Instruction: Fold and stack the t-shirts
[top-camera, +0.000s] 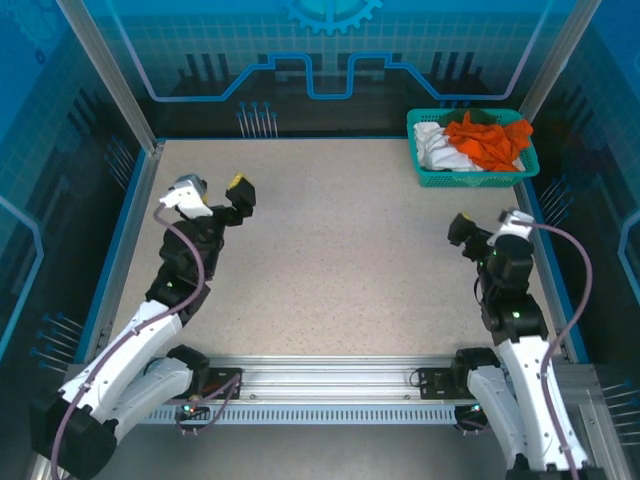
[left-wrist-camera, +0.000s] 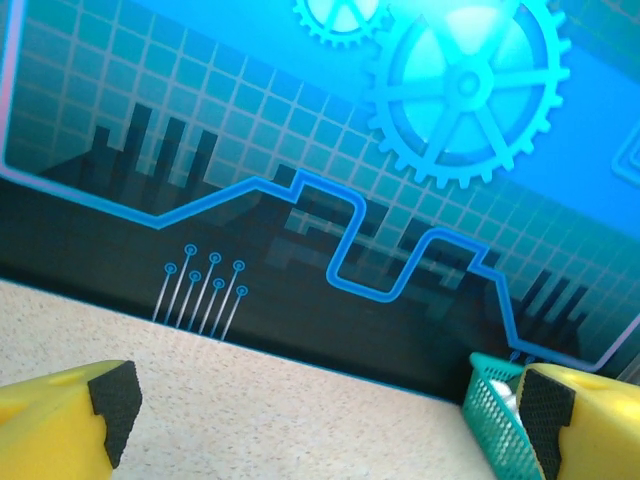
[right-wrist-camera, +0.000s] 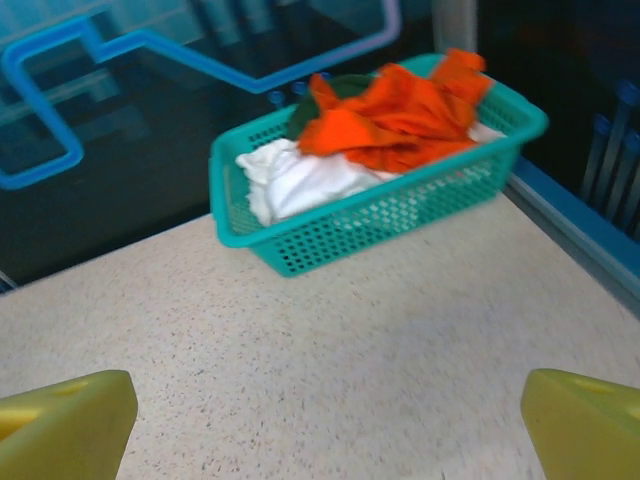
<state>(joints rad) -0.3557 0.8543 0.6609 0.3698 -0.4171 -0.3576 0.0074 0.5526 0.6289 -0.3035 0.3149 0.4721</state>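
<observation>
At the upper right of the top view, on the table (top-camera: 330, 250), the teal basket (top-camera: 430, 178) holds the crumpled t-shirts (top-camera: 490, 140). The right gripper (top-camera: 488, 222), jaws apart and empty, moves just below them and nearer. The left gripper (top-camera: 212, 192), jaws equally spread, is well apart at left.

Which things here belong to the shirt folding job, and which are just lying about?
For the job: orange t-shirt, white t-shirt, dark green t-shirt barely showing by the orange.
Just lying about: teal basket holding them, speckled table.
</observation>
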